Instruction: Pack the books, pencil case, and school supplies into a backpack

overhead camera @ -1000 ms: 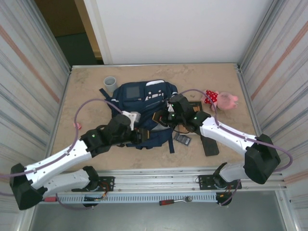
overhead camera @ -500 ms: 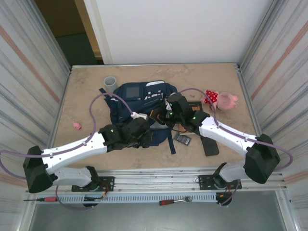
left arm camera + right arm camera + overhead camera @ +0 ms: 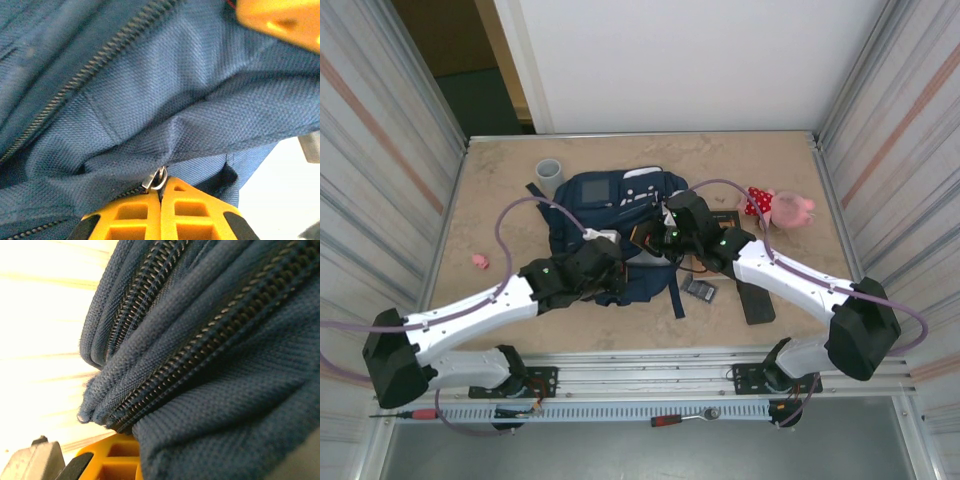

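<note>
The navy backpack [image 3: 610, 200] lies flat mid-table. My left gripper [image 3: 620, 273] sits at its near edge. In the left wrist view that gripper [image 3: 161, 186] is shut on the metal zipper pull [image 3: 159, 178]. My right gripper [image 3: 661, 238] is at the bag's right side, and its yellow finger [image 3: 107, 460] shows under a fold of backpack fabric [image 3: 215, 405] that it pinches shut. The brown book [image 3: 728, 219] peeks out behind the right arm. A dark grey grid-faced supply [image 3: 699, 290] lies right of the bag. A flat black oblong [image 3: 755, 301] may be the pencil case; I cannot tell.
A grey cup [image 3: 550, 173] stands at the bag's far left corner. A pink and red plush toy [image 3: 778, 207] lies far right. A small pink piece [image 3: 480, 261] rests on the table at the left. Corrugated walls close in both sides.
My left arm shifted only a little at the bag's near edge, and its gripper closed on the zipper pull. The right arm has hardly moved.
</note>
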